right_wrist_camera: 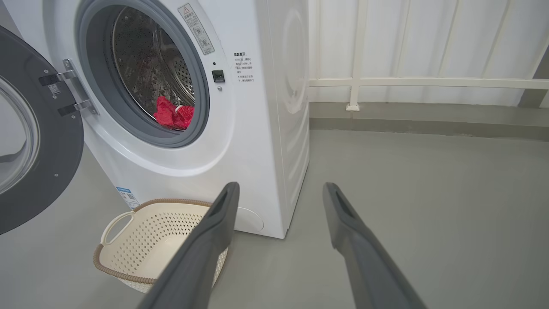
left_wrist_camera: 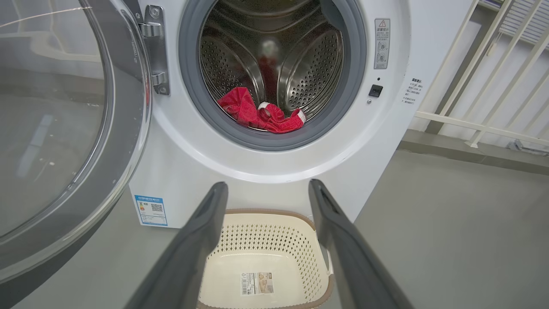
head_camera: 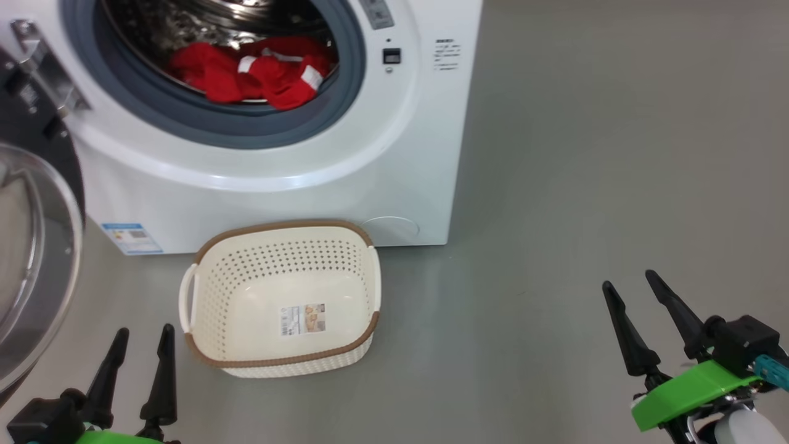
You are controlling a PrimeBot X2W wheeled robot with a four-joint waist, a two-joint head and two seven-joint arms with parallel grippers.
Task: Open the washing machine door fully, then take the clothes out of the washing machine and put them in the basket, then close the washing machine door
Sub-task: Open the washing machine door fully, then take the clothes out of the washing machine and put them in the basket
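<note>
Head view: the washing machine (head_camera: 345,185) stands on the grey floor (head_camera: 585,154) with its steel drum (head_camera: 246,18) exposed, and the washing machine door (head_camera: 31,259) is swung wide open on the robot's left. Just in front of the machine the basket (head_camera: 277,226) sits upright on the floor with a sticker (head_camera: 302,319) on its bottom, while the clothes (head_camera: 253,74) lie in a red heap at the drum's front lip, inside the grey rubber ring (head_camera: 246,126). Low in that view, the left gripper (head_camera: 145,331) and the right gripper (head_camera: 629,279) both have their fingers parted and empty, the left just beside the basket and the right well apart from it.
</note>
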